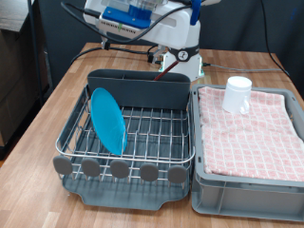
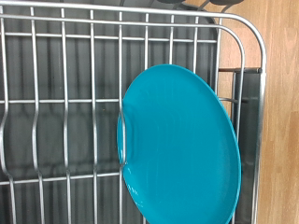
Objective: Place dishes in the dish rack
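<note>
A: So, where's your blue plate (image 1: pixel 108 121) rn?

B: You've got it standing on edge in the dish rack (image 1: pixel 142 133), slotted between the silver wires toward the exterior view's left side of the rack, leaning a bit. Wrist view shows the plate (image 2: pixel 182 145) close up over the wire grid (image 2: pixel 56 112).

A: And your gripper?

B: Its fingers are released. The arm (image 1: pixel 157 28) sits behind the rack, past the grey caddy (image 1: pixel 138 85).

A: Other dishes?

B: Your white cup (image 1: pixel 237 93) sits upside down on the pink checked cloth (image 1: pixel 256 128), on the grey crate (image 1: pixel 247 195) just beside the rack, exterior view's right. Spoon isn't visible.
</note>
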`<state>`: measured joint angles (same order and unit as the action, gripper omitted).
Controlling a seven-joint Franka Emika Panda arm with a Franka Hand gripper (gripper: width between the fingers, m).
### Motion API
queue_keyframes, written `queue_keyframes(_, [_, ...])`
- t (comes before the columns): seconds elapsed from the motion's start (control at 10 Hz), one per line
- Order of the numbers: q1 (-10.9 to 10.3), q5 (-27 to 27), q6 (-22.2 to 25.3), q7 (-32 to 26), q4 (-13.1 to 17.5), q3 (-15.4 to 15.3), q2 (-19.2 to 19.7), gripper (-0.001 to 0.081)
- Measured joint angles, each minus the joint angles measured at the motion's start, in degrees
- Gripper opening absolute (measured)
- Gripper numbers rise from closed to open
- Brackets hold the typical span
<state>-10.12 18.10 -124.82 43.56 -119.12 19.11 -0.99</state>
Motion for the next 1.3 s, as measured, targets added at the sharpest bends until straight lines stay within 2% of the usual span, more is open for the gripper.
queue_keyframes(0.1, [0.0, 0.0, 0.1, 0.0, 0.0, 0.0, 0.2, 0.0803])
queue_keyframes(0.2, [0.0, -0.6, 2.7, -1.3, 0.6, -0.2, 0.5, 0.0803])
queue_keyframes(0.4, [-0.5, -7.0, 10.8, -8.8, 3.9, -1.4, 1.5, 0.0803])
queue_keyframes(0.5, [-0.9, -9.2, 13.2, -10.4, 4.9, -2.1, 1.7, 0.0803])
queue_keyframes(0.7, [-2.1, -13.5, 16.0, -11.0, 5.0, -3.9, 1.2, 0.0803])
queue_keyframes(0.9, [-3.4, -15.6, 14.9, -8.1, 2.9, -5.9, -0.6, 0.0803])
queue_keyframes(1.1, [-4.4, -15.6, 9.7, -2.8, -1.6, -7.9, -3.3, 0.0803])
queue_keyframes(1.3, [-4.8, -14.3, 7.4, 4.2, -5.6, -9.7, -6.1, 0.0803])
